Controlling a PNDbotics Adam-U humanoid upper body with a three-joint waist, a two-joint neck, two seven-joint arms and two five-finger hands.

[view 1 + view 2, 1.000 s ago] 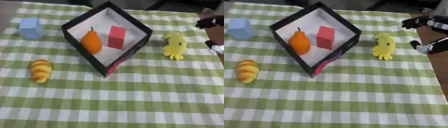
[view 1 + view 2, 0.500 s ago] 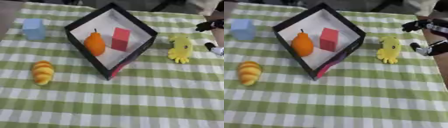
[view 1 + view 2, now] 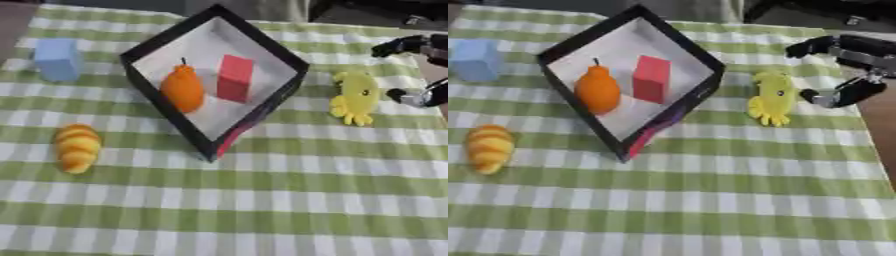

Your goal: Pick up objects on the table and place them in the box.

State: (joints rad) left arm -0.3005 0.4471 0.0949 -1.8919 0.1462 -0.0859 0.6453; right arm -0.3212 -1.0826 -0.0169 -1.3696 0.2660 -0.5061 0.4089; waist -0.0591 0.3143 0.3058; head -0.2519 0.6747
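Note:
A black box with a white inside stands at the table's middle back, holding an orange pear and a red block. A yellow soft toy lies on the cloth just right of the box. My right hand hovers to the toy's right, open, its thumb and fingers spread toward the toy without touching it. A blue cube sits at the far left. A yellow croissant lies at the left, nearer the front. My left hand shows in neither view.
A green and white checked cloth covers the table. Bare brown tabletop shows past the cloth's right edge. Dark shapes lie beyond the far edge.
My right hand has come in from the right edge toward the yellow toy. The whole picture has shifted, so the camera has moved; the objects lie as before.

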